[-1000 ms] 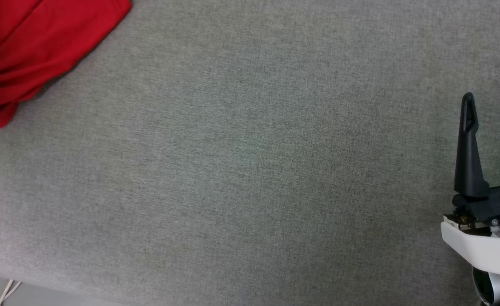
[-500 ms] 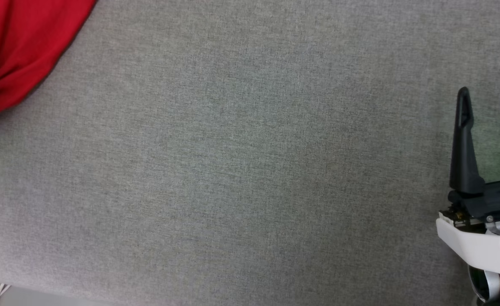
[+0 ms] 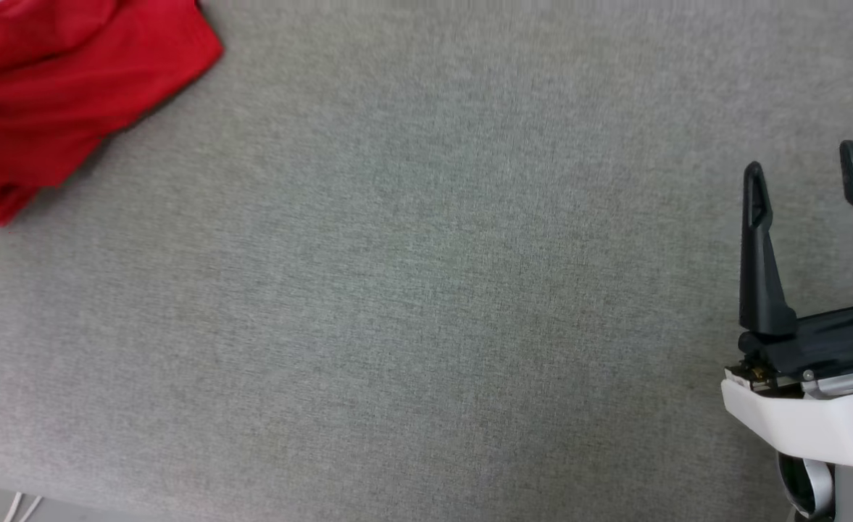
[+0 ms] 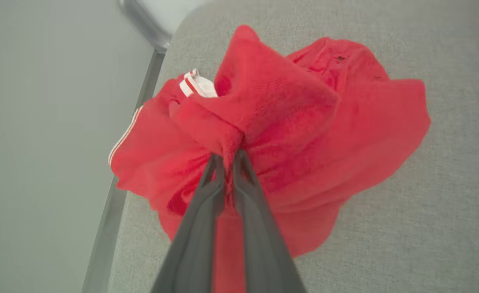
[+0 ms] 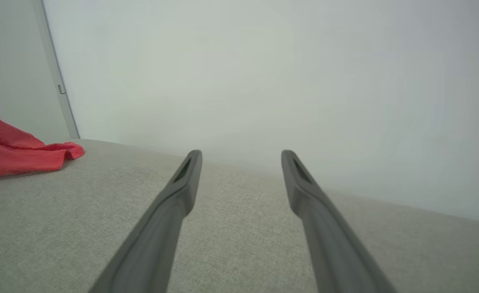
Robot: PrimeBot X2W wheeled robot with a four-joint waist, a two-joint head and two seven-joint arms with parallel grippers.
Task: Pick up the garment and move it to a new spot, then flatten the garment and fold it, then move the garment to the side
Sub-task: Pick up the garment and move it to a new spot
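One bunched red garment lies near the desk's edge, a fold of it clamped in my left claw. Well apart, my right claw hangs spread wide. Both its fingers show now, where only one showed a second ago.

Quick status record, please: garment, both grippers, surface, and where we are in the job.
garment: red, crumpled in a heap, striped trim showing
surface: grey fabric tabletop; the garment lies near its edge
left gripper: shut, pinching a bunched fold of the garment
right gripper: open, empty, over bare tabletop, well apart from the garment
stage: grip in place; flattening and folding not yet done
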